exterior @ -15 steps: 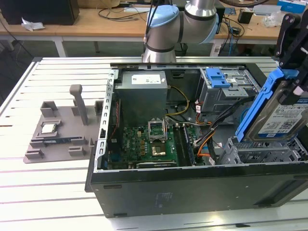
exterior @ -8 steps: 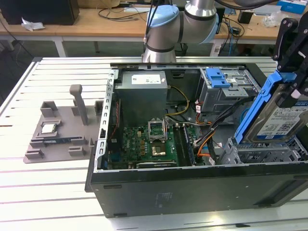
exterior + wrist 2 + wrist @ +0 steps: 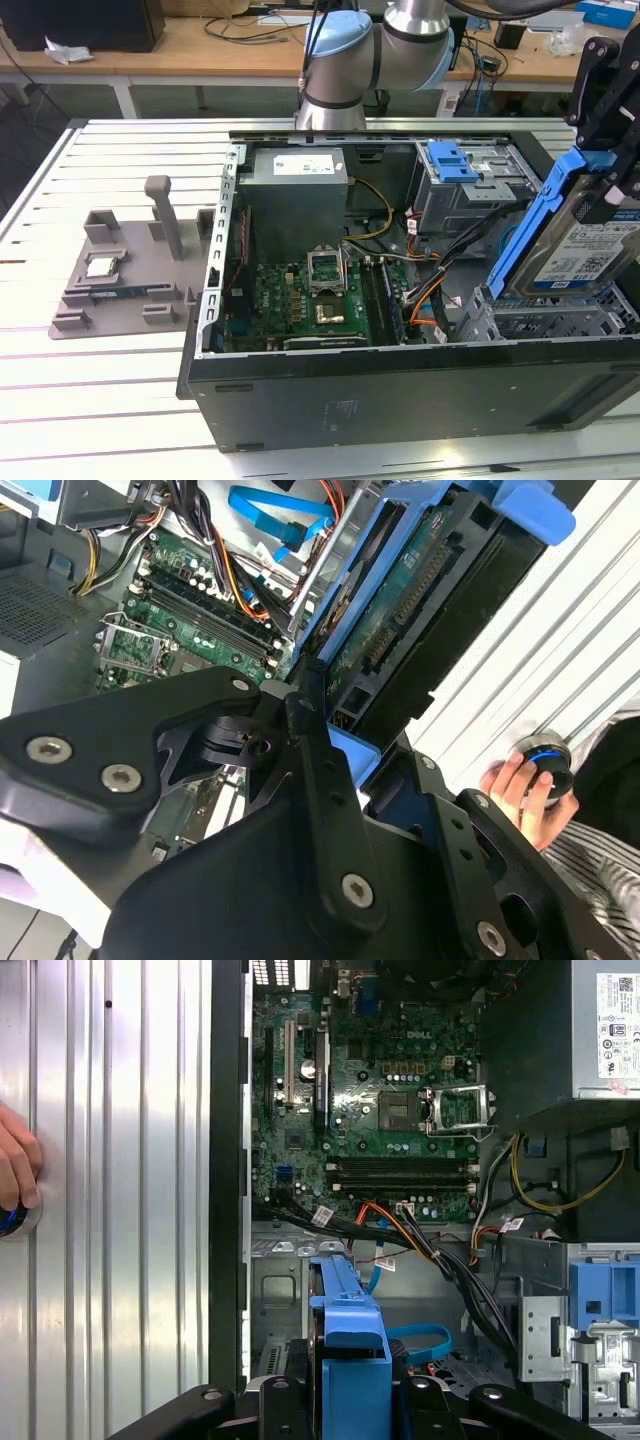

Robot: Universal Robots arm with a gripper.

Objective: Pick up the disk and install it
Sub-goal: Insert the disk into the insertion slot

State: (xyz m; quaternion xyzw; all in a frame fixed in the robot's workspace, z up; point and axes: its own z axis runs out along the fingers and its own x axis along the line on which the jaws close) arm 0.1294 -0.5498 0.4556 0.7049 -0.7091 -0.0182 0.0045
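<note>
Black linkage arms of the claw clamp the blue plastic carrier bracket of the disk, a silver-grey rectangular hard drive with a white-and-blue label. It hangs tilted above the grey metal drive bay at the exterior view's right end of the open black computer case, which lies on the slatted white desk. A person's hand rests on a round knob beside the case.

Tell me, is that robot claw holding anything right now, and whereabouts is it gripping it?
Yes. The gripper holds the disk, clamped on one end of its blue carrier bracket, tilted above the open computer case.
</note>
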